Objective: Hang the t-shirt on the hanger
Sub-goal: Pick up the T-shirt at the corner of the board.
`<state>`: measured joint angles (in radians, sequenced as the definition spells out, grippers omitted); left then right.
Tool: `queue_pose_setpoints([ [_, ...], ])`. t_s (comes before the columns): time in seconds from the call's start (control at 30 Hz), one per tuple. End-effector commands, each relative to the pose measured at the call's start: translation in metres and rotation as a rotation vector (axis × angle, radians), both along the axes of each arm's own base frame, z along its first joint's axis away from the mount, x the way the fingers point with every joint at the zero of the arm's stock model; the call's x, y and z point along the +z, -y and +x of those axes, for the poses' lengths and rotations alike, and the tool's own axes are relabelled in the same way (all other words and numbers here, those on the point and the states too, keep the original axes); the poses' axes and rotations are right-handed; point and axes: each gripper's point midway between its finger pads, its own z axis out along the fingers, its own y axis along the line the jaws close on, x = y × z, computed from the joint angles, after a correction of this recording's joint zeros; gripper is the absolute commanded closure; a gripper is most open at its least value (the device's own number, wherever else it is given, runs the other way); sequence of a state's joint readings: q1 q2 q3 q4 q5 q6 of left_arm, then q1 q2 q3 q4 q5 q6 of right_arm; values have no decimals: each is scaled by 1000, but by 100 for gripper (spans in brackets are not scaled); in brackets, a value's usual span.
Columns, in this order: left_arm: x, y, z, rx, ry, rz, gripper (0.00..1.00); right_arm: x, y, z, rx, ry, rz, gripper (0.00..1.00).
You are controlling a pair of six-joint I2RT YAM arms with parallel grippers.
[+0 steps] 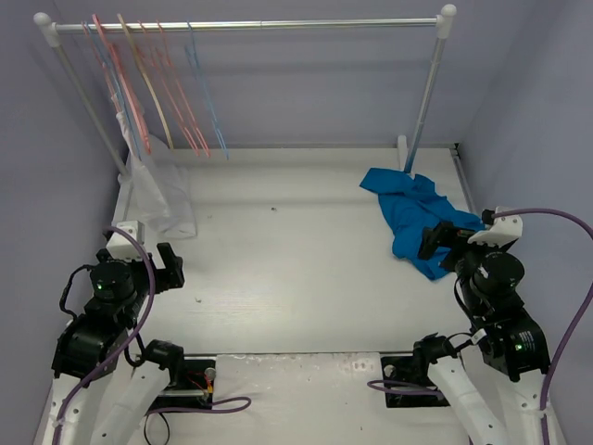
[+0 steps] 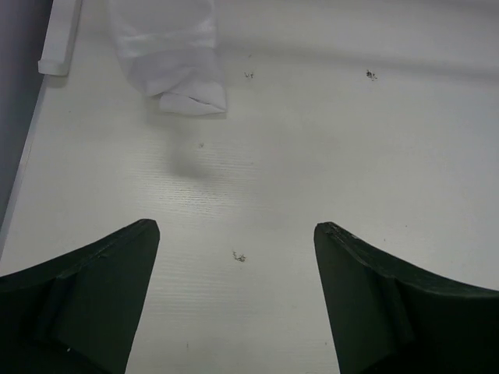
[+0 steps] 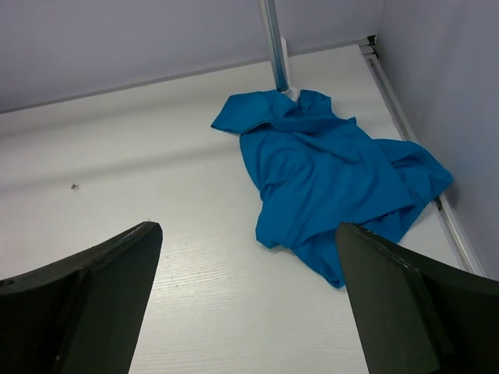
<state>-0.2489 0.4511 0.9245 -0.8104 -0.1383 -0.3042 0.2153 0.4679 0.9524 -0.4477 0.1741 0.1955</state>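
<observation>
One broad white table [image 1: 296,278] filled the scene, spreading under and ahead of both pincers; a metal clothes rack [image 1: 250,24] stood far ahead of them, its rail high above their reach as they were posed. The t-shirt [image 1: 412,218], bright blue, lay crumpled in a loose heap on the table just ahead of the right pincer [image 1: 435,241], next to the rack's right-hand post; in the wrist view the t-shirt [image 3: 327,187] sat beyond the fingertips, leaning toward the right finger, and did not appear to touch either finger. A whitish translucent garment [image 1: 157,195] hung from the rail ahead of the left pincer [image 1: 171,264], its lower end resting on the table. The hanger [image 1: 208,97], thin and light blue, hung on the rail among pink and tan ones, well ahead of the left pincer, above it and slightly to its right.

The right pincer [image 3: 248,230] was spread wide and gripped nothing; the left pincer [image 2: 238,234] was likewise spread over bare table, gripping nothing.

Judging by its folds, the shirt looked soft, light and limp; it would probably sag and slide once lifted, so a raised ridge of cloth near the closest edge seemed the safest pinch; the collar could not be picked out in the heap. The hanger looked stiff but slight, likely to swing when touched.
</observation>
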Motion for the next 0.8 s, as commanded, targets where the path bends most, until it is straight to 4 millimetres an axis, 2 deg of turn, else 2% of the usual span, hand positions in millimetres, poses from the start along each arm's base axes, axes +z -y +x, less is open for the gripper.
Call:
queue_pose_setpoints([
  [0.0, 20, 6, 11, -5, 51, -32, 18, 15, 10, 13, -74, 37, 8, 0],
  [0.17, 15, 0, 13, 48, -15, -25, 18, -2, 11, 36, -144, -43, 46, 0],
  [0.2, 10, 2, 15, 49, -57, -28, 18, -9, 11, 46, -165, -75, 50, 0],
  [0.3, 12, 7, 19, 40, -98, -41, 18, -22, 20, 62, -277, -124, 89, 0],
  [0.4, 13, 15, 22, 22, -138, -64, 18, -45, 26, 85, -371, -199, 108, 0],
  [0.43, 13, 16, 21, 20, -154, -73, 18, -60, 26, 96, -388, -246, 105, 0],
  [0.47, 17, 19, 21, 13, -155, -83, 18, -65, 34, 103, -417, -251, 127, 0],
  [0.5, 15, 20, 22, 9, -169, -87, 18, -76, 33, 110, -404, -276, 164, 0],
  [0.53, 15, 23, 22, 3, -180, -96, 18, -93, 36, 119, -415, -318, 184, 0],
  [0.6, 15, 31, 22, -33, -194, -117, 18, -123, 54, 131, -453, -375, 267, 2],
  [0.7, 16, 37, 21, -55, -197, -145, 18, -145, 69, 142, -500, -399, 286, 2],
  [0.73, 15, 37, 21, -56, -197, -146, 18, -160, 70, 146, -511, -434, 292, 2],
  [0.77, 15, 42, 20, -80, -199, -161, 18, -164, 73, 151, -517, -435, 306, 2],
])
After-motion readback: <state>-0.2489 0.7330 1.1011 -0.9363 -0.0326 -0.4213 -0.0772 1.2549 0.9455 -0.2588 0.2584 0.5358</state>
